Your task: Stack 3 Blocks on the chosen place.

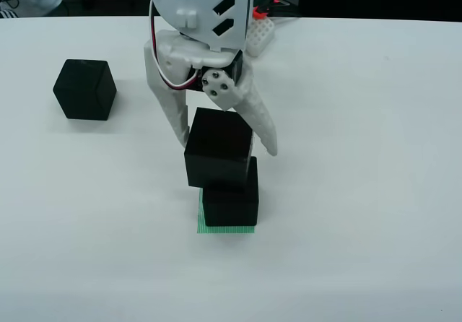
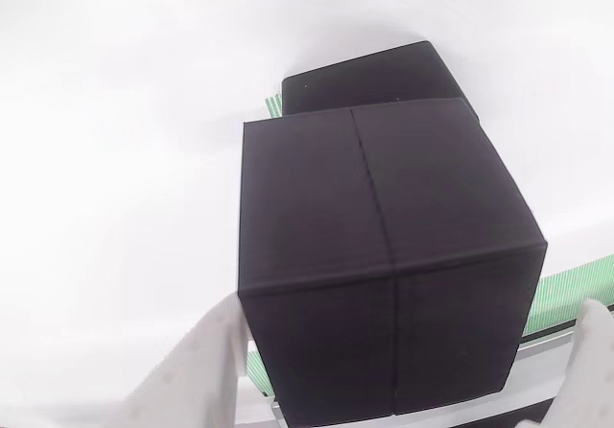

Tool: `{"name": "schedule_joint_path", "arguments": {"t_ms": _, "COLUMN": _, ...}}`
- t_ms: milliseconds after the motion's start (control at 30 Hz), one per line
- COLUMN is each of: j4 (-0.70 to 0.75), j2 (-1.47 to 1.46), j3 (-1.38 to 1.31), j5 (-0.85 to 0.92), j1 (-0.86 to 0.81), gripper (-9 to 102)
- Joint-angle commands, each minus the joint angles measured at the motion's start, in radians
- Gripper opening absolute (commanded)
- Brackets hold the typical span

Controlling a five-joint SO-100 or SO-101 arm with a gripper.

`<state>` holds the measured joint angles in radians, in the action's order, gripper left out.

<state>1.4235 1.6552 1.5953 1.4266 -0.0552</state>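
Since it's stacking, the hand (image 1: pixel 225 149) has let go of one block (image 1: pixel 219 149) between its fingers, on top of the block (image 1: pixel 231 203) on the green patch (image 1: pixel 203 224); third block (image 1: pixel 84 89) waits well off beside it.

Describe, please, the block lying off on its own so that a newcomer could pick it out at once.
Start at the white table in the front view and find the green square near its middle, where one black cube sits with another between the end effector's fingers just above. The lone block lies far left and farther back, touching nothing.
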Motion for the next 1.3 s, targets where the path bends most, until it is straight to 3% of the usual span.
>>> {"name": "schedule_joint_path", "arguments": {"t_ms": 0, "j4": 0.012, "j2": 0.029, "j3": -0.048, "j5": 0.005, "j1": -0.005, "gripper": 43}}
{"name": "schedule_joint_path", "arguments": {"t_ms": 433, "j4": 0.129, "j2": 0.296, "j3": 0.009, "j5": 0.020, "j1": 0.002, "gripper": 43}}
{"name": "schedule_joint_path", "arguments": {"t_ms": 733, "j4": 0.149, "j2": 0.660, "j3": 0.324, "j5": 0.034, "j1": -0.043, "gripper": 43}}
{"name": "schedule_joint_path", "arguments": {"t_ms": 1267, "j4": 0.144, "j2": 0.772, "j3": 0.488, "j5": 0.541, "j1": -0.727, "gripper": 42}}
